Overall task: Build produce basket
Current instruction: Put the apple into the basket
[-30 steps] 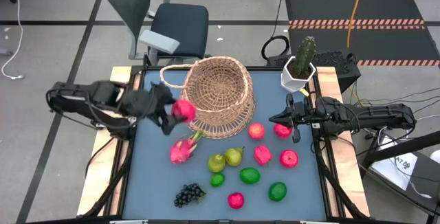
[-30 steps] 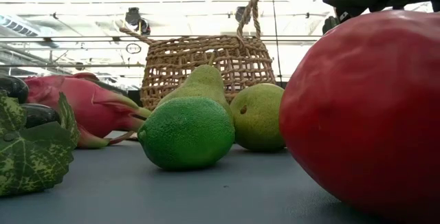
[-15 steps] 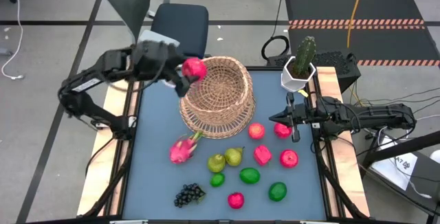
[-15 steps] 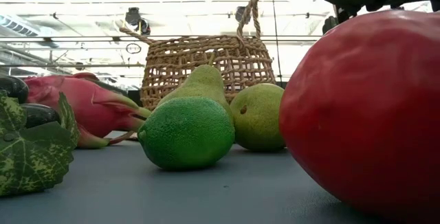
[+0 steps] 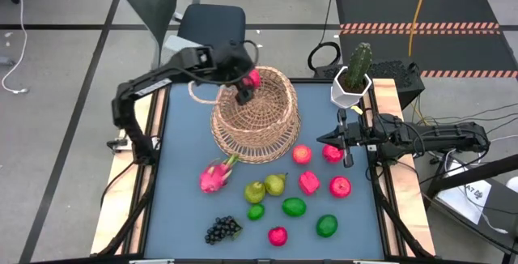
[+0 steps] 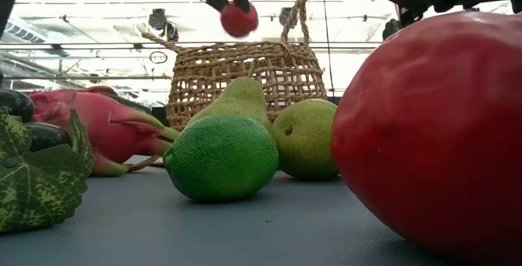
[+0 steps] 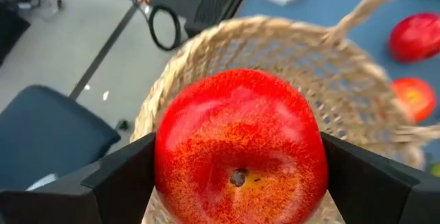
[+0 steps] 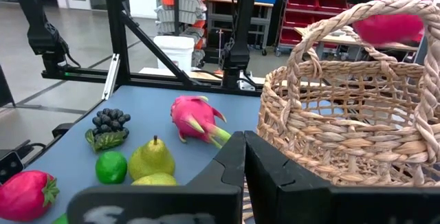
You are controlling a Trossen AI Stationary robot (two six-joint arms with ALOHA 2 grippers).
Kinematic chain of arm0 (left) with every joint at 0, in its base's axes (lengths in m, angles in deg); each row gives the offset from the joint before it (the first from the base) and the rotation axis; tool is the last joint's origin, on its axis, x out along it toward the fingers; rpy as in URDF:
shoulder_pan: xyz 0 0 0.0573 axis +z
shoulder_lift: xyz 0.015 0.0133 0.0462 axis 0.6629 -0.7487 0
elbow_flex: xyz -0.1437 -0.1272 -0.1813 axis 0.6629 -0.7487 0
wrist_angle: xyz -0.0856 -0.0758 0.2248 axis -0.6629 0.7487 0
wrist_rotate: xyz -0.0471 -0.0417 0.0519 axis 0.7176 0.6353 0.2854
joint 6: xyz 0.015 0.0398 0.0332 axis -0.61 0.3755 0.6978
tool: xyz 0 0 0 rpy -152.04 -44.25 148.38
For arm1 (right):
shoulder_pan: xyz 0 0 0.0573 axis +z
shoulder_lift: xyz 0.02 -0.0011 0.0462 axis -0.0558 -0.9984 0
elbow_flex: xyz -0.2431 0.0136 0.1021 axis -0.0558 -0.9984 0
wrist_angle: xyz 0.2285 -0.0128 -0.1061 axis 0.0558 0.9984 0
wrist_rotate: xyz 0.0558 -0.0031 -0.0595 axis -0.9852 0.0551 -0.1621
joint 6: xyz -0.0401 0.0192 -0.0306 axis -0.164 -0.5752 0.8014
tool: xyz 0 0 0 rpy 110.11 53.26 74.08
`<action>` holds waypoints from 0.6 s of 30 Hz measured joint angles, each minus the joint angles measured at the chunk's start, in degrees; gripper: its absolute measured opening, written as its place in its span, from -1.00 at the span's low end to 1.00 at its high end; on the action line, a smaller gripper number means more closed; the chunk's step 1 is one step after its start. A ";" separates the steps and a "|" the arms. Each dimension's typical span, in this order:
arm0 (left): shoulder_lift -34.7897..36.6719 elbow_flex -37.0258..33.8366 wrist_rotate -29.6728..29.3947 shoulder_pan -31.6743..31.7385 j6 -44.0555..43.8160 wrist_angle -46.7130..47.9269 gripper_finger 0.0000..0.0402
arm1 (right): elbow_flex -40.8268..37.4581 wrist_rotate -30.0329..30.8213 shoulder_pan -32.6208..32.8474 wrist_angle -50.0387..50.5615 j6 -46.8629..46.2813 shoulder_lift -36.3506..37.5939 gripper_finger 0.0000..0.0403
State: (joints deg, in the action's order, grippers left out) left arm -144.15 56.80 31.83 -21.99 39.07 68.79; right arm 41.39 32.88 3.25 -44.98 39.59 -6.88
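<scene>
My left gripper holds a red apple in the air over the far-left rim of the tan wicker basket. The low view shows the apple above the basket. The basket stands on the table's far middle, its looped handle toward the left. The other produce lies on the blue table near it: a dragon fruit, two pears, limes, red fruits and grapes. My right gripper waits shut at the table's right edge, level. My left gripper pinches the apple between its two fingers, one on each opposite side. The fingers slant down from the table's far-left side. The apple is lifted clear above the basket's opening, its dimpled end toward the wrist camera.
A white pot with a cactus stands at the far right corner beside the basket. A red apple and other red fruits lie close to my right gripper. Beyond the far edge stands a dark office chair.
My left gripper has carried the apple from beside the basket's left wall toward the table's far edge and then to the right. It now hangs over the basket's far-left rim. The wrist has rolled on the way. It stays shut on the apple.
</scene>
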 joint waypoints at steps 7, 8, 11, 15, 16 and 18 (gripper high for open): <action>-6.41 0.00 0.00 1.24 0.88 0.54 0.83 | 0.00 -0.01 0.00 1.13 -0.02 0.00 -1.00; -7.23 0.00 -0.01 1.37 0.88 0.53 0.83 | 0.00 -0.02 0.00 1.40 -0.02 0.00 -1.00; -9.57 0.00 -0.02 1.71 0.87 0.97 0.83 | 0.00 -0.02 0.00 1.63 -0.04 -0.02 -1.00; -12.50 0.00 -0.12 1.57 0.68 0.91 0.83 | 0.00 -0.02 0.00 1.69 -0.04 0.00 -1.00; -13.18 0.00 -0.30 1.44 0.47 0.89 0.83 | 0.00 -0.02 0.00 1.83 -0.04 0.00 -1.00; -14.46 0.00 -0.66 1.30 0.26 0.92 0.83 | 0.00 -0.02 0.00 2.06 -0.04 -0.02 -1.00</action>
State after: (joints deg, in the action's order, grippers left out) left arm -158.61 56.80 31.17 -20.70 39.33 69.71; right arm 41.39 32.87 3.25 -42.92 39.54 -6.90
